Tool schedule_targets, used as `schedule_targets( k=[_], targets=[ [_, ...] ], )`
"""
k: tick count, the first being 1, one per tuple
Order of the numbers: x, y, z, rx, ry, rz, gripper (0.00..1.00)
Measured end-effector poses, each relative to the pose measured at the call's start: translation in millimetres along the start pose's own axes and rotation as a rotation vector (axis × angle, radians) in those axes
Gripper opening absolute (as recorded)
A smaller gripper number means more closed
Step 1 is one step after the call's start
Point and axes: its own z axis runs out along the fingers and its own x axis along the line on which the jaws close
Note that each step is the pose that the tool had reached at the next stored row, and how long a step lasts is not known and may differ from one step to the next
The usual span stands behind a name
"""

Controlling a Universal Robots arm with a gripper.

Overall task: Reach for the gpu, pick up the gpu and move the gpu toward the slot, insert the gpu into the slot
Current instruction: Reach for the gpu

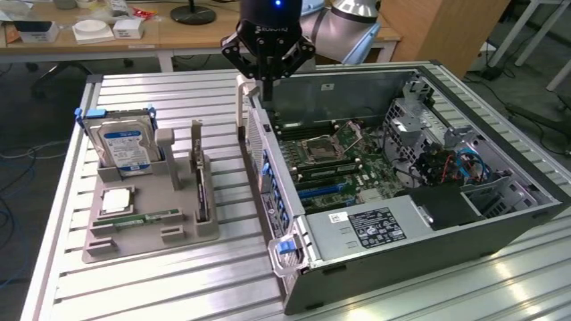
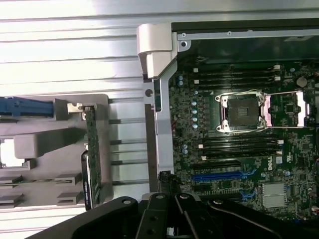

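The jaws (image 1: pixel 265 83) look shut and empty above the case (image 1: pixel 402 251) wall, so this is the reach step; the gpu (image 1: pixel 202 187) stands in its holder (image 1: pixel 178 231), below and aside, needing jaws opened over its thin edge.

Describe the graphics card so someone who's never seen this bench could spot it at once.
On the metal table, to the exterior view's left of the open computer case, sits a grey holder. The graphics card is the thin dark board standing on edge along the holder's side nearest the case. Its neighbour, the hard drive, is thicker and carries a blue-white label.
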Motion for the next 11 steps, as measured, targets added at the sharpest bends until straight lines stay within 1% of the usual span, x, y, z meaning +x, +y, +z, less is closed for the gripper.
schedule_targets(
  k=[11],
  targets=[
    [10.1,-0.8,-0.2,-0.0001,0.0000,0.000,0.10]
  ],
)
